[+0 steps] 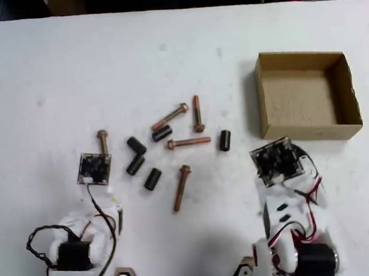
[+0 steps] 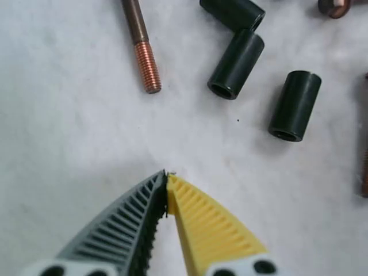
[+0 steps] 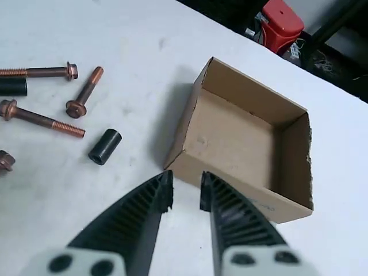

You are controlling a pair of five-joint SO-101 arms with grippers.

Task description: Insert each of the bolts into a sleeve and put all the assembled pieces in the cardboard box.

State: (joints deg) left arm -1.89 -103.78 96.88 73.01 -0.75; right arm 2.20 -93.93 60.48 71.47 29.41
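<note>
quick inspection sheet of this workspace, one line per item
surface: white table, parts lying mid-table
job's things: five bolts and five sleeves loose, none assembled; cardboard box open, nothing inside
clutter: nothing seen
hands: left hand shut, holding nothing, near the sleeves; right hand slightly open, holding nothing, by the box
cables: black cable looped at the left arm; red wires on the right arm
surroundings: red object beyond the table's far edge
</note>
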